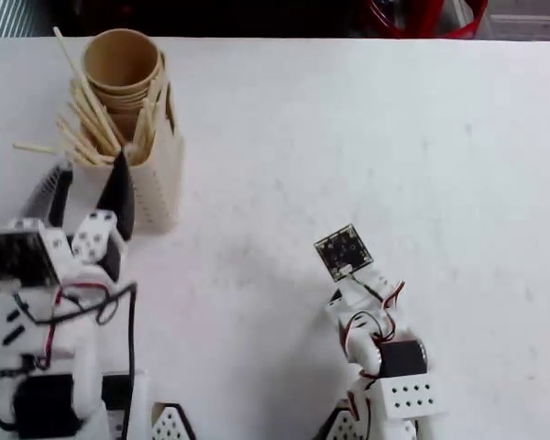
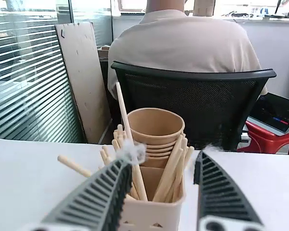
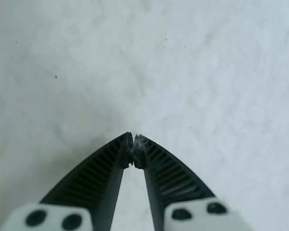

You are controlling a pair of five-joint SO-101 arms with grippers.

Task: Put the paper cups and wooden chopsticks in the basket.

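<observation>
A cream basket (image 1: 160,183) stands at the table's far left, with a stack of paper cups (image 1: 119,60) and several wooden chopsticks (image 1: 82,128) upright inside it. My left gripper (image 1: 92,170) is open just in front of the basket, with nothing between its fingers. The left wrist view looks past the open left gripper (image 2: 164,161) at the basket (image 2: 151,214), the cups (image 2: 155,126) and the chopsticks (image 2: 171,166); one chopstick (image 2: 74,166) leans out sideways. My right gripper (image 3: 133,143) is shut on nothing, just above bare table.
The white table (image 1: 394,137) stretches wide to the right of the basket. The right arm (image 1: 344,252) sits near the front middle. Beyond the far edge a black chair (image 2: 192,96) and a board (image 2: 84,77) stand off the table.
</observation>
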